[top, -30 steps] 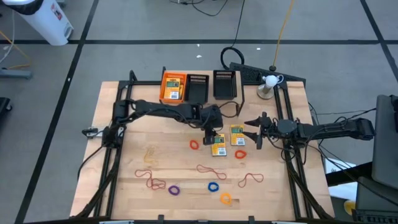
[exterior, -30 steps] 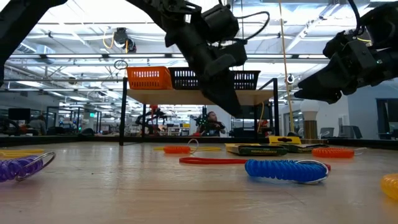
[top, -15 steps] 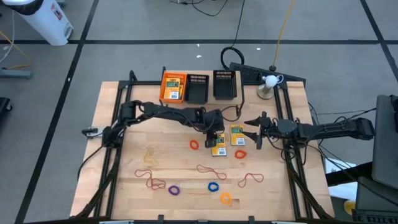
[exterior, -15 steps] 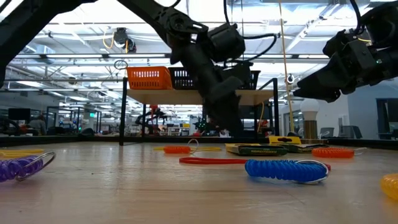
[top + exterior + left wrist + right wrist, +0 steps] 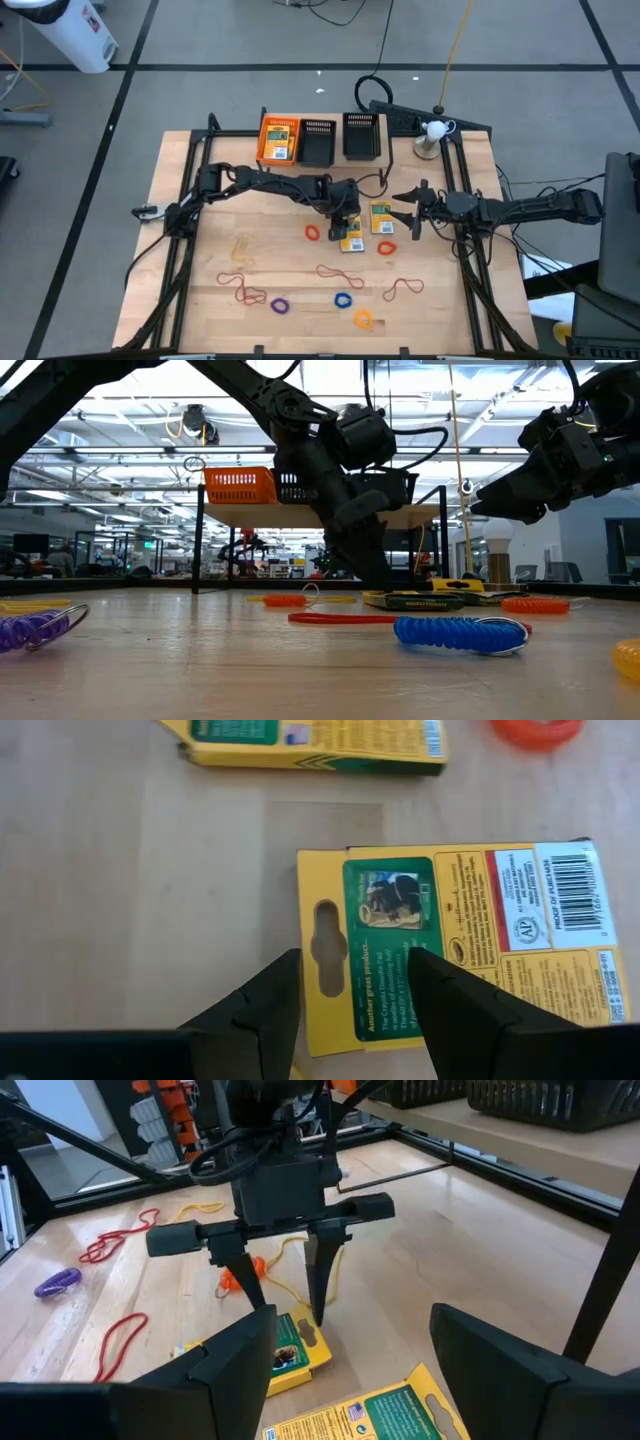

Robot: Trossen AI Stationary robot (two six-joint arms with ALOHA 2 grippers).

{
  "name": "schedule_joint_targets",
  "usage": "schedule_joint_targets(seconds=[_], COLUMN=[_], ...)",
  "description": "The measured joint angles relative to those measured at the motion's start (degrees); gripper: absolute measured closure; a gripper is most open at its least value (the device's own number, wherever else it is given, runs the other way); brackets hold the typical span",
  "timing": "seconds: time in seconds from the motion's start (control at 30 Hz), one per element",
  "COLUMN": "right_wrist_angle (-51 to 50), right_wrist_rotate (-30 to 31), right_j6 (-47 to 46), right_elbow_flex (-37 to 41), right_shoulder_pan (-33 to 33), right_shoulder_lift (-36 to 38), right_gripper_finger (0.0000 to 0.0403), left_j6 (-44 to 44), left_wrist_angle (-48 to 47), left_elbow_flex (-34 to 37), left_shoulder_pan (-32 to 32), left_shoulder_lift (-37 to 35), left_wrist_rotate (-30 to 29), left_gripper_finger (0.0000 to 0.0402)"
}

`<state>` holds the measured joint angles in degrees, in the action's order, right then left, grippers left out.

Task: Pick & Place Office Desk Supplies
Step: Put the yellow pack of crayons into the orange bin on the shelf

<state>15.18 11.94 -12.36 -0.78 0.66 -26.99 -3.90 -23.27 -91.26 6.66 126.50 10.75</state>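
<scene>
A flat yellow packet with a green label (image 5: 470,940) lies flat on the wooden table (image 5: 200,230) near its middle. My left gripper (image 5: 355,960) is open and slants down over the packet's hang-hole end, one finger near that end's edge and one over the green label. A second yellow packet (image 5: 381,217) lies flat just to the right. My right gripper (image 5: 408,212) hovers open beside that packet, with nothing between its fingers. Small coiled rings, red (image 5: 313,232), orange (image 5: 388,247), purple (image 5: 280,305) and blue (image 5: 343,300), and red-brown rubber bands (image 5: 328,270) lie on the table. My left gripper comes from above, fingers pointing down at the packet's hang-hole end (image 5: 325,945), which lies flat on the table. Whether the fingertips (image 5: 318,1318) touch the packet I cannot tell.
At the table's far edge stand an orange mesh tray (image 5: 279,128) with a yellow packet in it and two black mesh trays (image 5: 317,143) (image 5: 362,135). More rubber bands (image 5: 403,288) (image 5: 232,280) and an orange-yellow ring (image 5: 363,320) lie toward the near edge.
My left gripper has come down toward the yellow packet and tipped a little more steeply; its fingers have stayed equally far apart. The packet has not moved.
</scene>
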Motion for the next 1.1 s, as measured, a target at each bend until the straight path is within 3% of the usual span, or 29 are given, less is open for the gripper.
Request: schedule_joint_targets(seconds=[0.2, 0.37, 0.43, 0.83, 1.1], right_wrist_angle=[0.0, -0.01, 0.0, -0.5, -0.44], right_wrist_rotate=[0.0, 0.0, 0.0, 0.07, 0.16], right_j6=[0.0, 0.0, 0.0, 0.0, 0.0], right_elbow_flex=[0.01, 0.01, 0.0, 0.01, 0.0], right_shoulder_pan=[0.01, -0.01, 0.01, 0.0, -0.01], right_shoulder_lift=[-0.02, -0.05, -0.04, -0.1, -0.12], right_gripper_finger=[0.0149, 0.0149, 0.0149, 0.0149, 0.0149], left_j6=[-0.97, -1.57, -1.63, -1.62, -4.72], left_wrist_angle=[-0.19, -0.18, -0.16, -0.19, -1.2], left_elbow_flex=[0.0, 0.0, 0.0, 0.04, 0.04], left_shoulder_pan=[-0.02, -0.02, -0.02, -1.14, -4.66], left_shoulder_lift=[0.0, 0.0, 0.0, -5.05, -15.55], left_wrist_rotate=[1.41, 1.25, 1.24, 1.03, -7.22], left_gripper_finger=[0.0247, 0.0363, 0.0389, 0.0402, 0.0401])
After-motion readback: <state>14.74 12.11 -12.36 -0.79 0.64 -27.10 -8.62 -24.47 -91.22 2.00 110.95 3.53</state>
